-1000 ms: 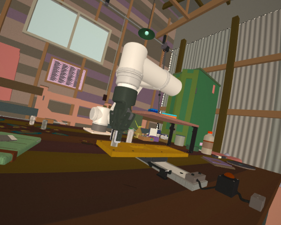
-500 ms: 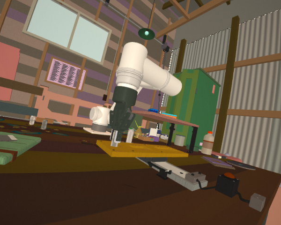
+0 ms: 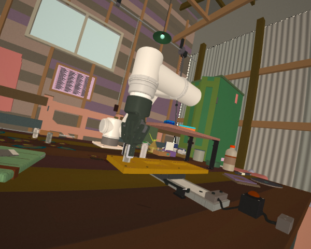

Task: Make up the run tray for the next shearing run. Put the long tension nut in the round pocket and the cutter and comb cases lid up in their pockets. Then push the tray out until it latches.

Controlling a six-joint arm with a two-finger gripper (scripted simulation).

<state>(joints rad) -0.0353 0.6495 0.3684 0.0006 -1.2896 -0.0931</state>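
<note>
The yellow run tray [image 3: 157, 164] sits on a slide rail in the middle of the dark bench. The long tension nut [image 3: 126, 157], a grey metal cylinder, is held upright by my gripper [image 3: 128, 155] at the tray's near-left corner. Its lower end is at the tray surface; I cannot tell how far it sits in the round pocket. The gripper is closed on it. A second threaded grey cylinder [image 3: 144, 150] stands just behind the tray. Small boxes [image 3: 166, 150] lie behind the tray; I cannot tell which are the cutter and comb cases.
A white bottle with an orange cap [image 3: 230, 158] stands to the right of the tray. A low brown shelf on black legs [image 3: 185, 131] stands behind the tray. The rail [image 3: 193, 191] runs toward a black button box [image 3: 251, 204]. A green mat [image 3: 11, 160] lies at left.
</note>
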